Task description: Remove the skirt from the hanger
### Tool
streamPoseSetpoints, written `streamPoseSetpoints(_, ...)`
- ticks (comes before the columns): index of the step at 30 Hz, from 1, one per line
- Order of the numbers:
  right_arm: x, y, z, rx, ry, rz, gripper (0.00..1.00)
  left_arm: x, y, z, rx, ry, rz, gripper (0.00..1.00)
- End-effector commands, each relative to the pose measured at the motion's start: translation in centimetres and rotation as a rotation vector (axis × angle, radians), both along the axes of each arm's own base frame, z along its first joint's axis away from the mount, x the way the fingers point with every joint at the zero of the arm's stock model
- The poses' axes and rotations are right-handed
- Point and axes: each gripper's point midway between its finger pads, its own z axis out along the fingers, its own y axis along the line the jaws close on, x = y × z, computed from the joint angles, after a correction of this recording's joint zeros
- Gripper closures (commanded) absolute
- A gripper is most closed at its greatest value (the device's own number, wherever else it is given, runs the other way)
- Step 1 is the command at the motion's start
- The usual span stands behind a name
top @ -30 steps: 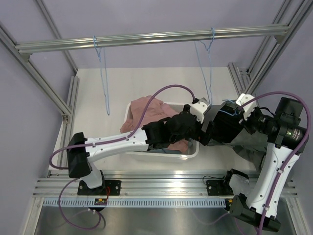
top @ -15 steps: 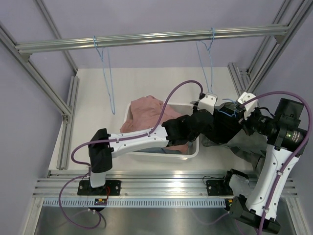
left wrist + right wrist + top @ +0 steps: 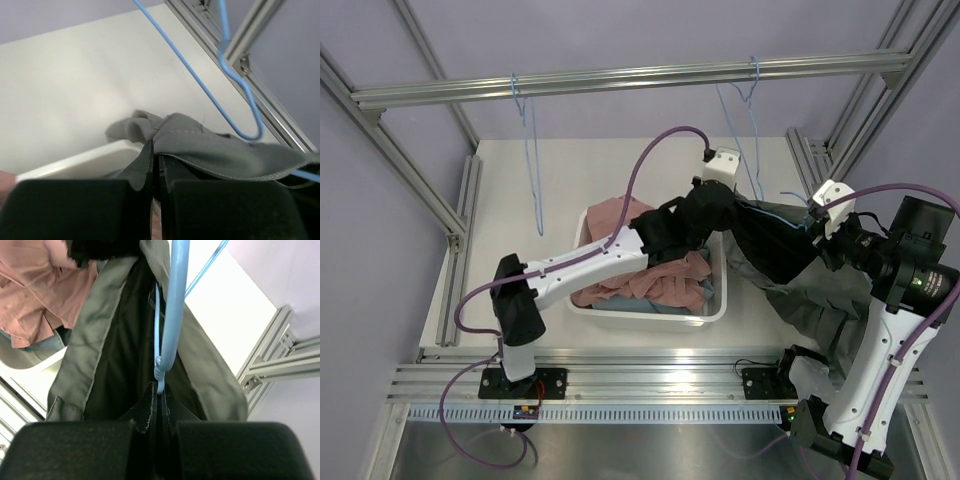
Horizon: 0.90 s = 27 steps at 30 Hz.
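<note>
The dark grey skirt [image 3: 788,255] is stretched between my two grippers, to the right of the bin. My left gripper [image 3: 735,205] is shut on one edge of the skirt [image 3: 210,150], the fabric pinched at the fingertips of this gripper [image 3: 156,156]. My right gripper [image 3: 817,226] is shut on the thin end of the blue hanger [image 3: 170,315], right at the tips of the gripper [image 3: 161,390]. The skirt [image 3: 95,330] hangs round this hanger with its dark lining showing. A long blue piece of the hanger [image 3: 806,221] shows from above.
A white bin [image 3: 715,312] with pink clothes [image 3: 650,280] sits under my left arm. Two empty blue wire hangers [image 3: 532,150] [image 3: 748,120] hang from the rail [image 3: 620,80]; one hanger [image 3: 235,90] is close to my left wrist. Frame posts [image 3: 840,140] stand at the right.
My left gripper has shut on the skirt's edge and moved toward the far side, pulling the fabric taut. The right gripper keeps its grip on the hanger and has barely moved.
</note>
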Motion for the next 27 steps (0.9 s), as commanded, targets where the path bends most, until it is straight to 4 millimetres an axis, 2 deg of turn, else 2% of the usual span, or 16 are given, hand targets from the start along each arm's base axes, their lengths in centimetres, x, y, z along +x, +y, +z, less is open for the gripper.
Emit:
streamPoseSetpoints(1,-3.7,2.7,-0.4,0.102,0.122,0.054,1.0,2.2,3.5,7.3,-0.114,-0.078,0.039,1.0)
streamPoseSetpoints(5,-4.4,3.9,1.0,0.113,0.071,0.117,1.0,5.3,6.0,6.8,-0.108,-0.034,0.08,1.0)
streamPoseSetpoints(7,-4.5,3.8,1.3,0.105,0.061,0.115,1.0,6.1,6.4,6.9,-0.11,-0.029,0.066,1.0)
streamPoseSetpoints(12,-4.7,4.2,1.6,0.097,0.032,0.143,1.0,8.6,8.3,8.7,-0.118,-0.033,0.091,1.0)
streamPoseSetpoints(14,-4.5,3.8,0.9,0.084,0.053,0.133,1.0,9.2,9.0,9.6,-0.134,-0.042,0.097,1.0)
streamPoseSetpoints(15,-4.4,3.7,0.7,0.087,0.063,0.127,1.0,9.0,9.1,10.5,-0.159,-0.055,0.077,1.0)
streamPoseSetpoints(18,-4.7,4.5,1.8,0.152,0.052,0.118,1.0,8.8,8.9,10.8,-0.183,-0.035,0.02,1.0)
streamPoseSetpoints(19,-3.8,4.4,3.4,0.156,-0.019,0.103,1.0,8.5,8.6,9.7,-0.18,-0.011,0.001,1.0)
streamPoseSetpoints(20,-3.6,4.4,4.2,0.222,-0.005,0.054,1.0,8.3,8.2,9.9,-0.215,-0.015,-0.022,1.0)
streamPoseSetpoints(21,-2.4,4.1,5.9,0.218,-0.083,0.042,1.0,7.5,7.5,9.6,-0.235,0.003,-0.074,1.0)
streamPoseSetpoints(22,-2.2,4.1,6.7,0.241,-0.102,0.023,1.0,6.8,7.5,8.0,-0.241,0.041,-0.098,1.0)
streamPoseSetpoints(23,-2.0,4.2,7.3,0.293,-0.095,0.002,1.0,6.5,6.9,8.5,-0.312,0.046,-0.122,0.97)
streamPoseSetpoints(24,-1.3,4.0,8.4,0.294,-0.14,0.001,1.0,5.4,6.1,8.1,-0.337,0.071,-0.188,0.92)
streamPoseSetpoints(25,-0.5,3.4,8.7,0.307,-0.142,-0.031,1.0,4.7,5.8,6.9,-0.349,0.099,-0.218,0.9)
streamPoseSetpoints(26,-0.1,3.2,9.1,0.324,-0.142,-0.055,1.0,4.3,4.9,7.7,-0.401,0.091,-0.261,0.87)
streamPoseSetpoints(27,0.4,2.9,9.6,0.321,-0.16,-0.061,1.0,3.4,4.1,7.6,-0.421,0.112,-0.32,0.79)
